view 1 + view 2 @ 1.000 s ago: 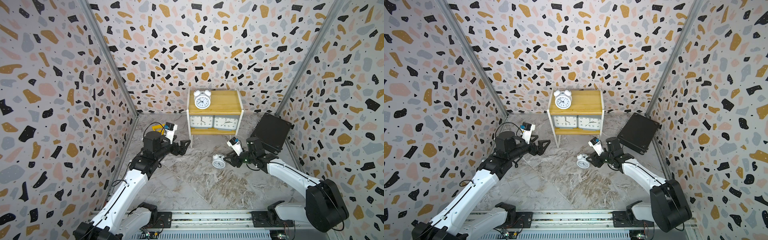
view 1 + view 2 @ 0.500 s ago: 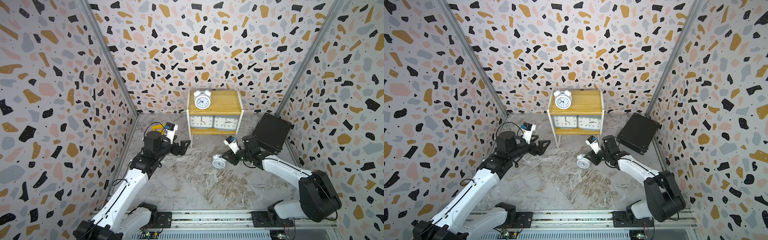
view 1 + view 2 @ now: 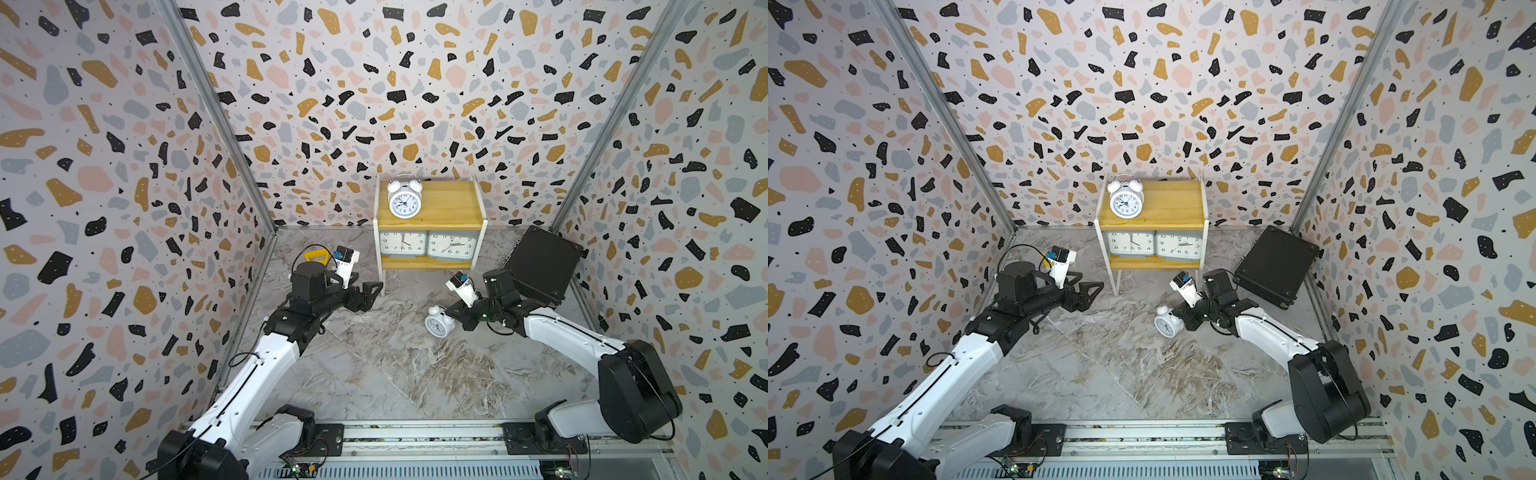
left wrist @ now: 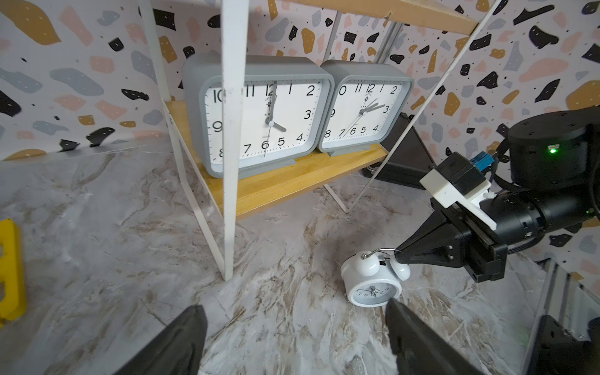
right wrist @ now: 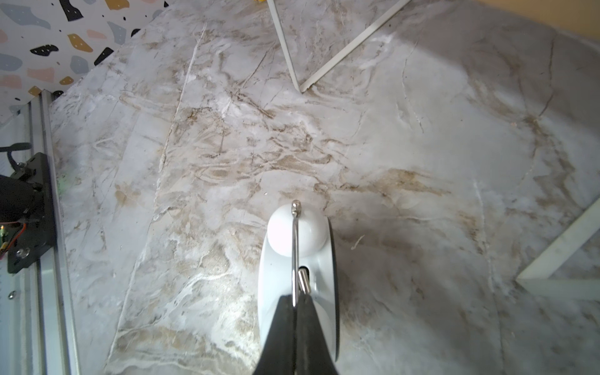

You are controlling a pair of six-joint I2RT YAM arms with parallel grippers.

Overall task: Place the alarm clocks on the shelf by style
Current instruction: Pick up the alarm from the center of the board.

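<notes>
- Small round white twin-bell alarm clock (image 4: 373,287) down on grey-brown marbled surface (image 4: 113,259), out in front of the shelf and apart from it. Looks tipped rather than square on its feet.
- Black right fingers (image 5: 293,328) pressed together, pinching the thin silver wire handle (image 5: 294,253) that arches over the two bells. No hold on the clock body itself.
- Black left fingers (image 4: 181,344) spread wide, empty, hovering above the surface off the shelf's left front leg.
- Small two-tier shelf of yellowish wooden boards on thin white frame (image 3: 453,203): matching white twin-bell clock (image 3: 404,201) on left part of top board, right part bare. Two rectangular grey-cased alarm clocks (image 3: 402,243) side by side, filling the lower tier.
- Judged step: lift of the last clock, bound for the bare spot beside its match.
- Risk: round wire in a narrow pinch leaves the body free to pivot. Likely swing or spin on lift, then a landing on dial or bell instead of feet.
- Risk: wire sliding out through the fingertips mid-carry, so a drop onto the marble.
- Risk: hanging body clipping top board edge or white frame, or knocking the clock already there off the back.
- Risk: black square box (image 3: 540,266) just behind right arm. Little room for the elbow on the way up.
</notes>
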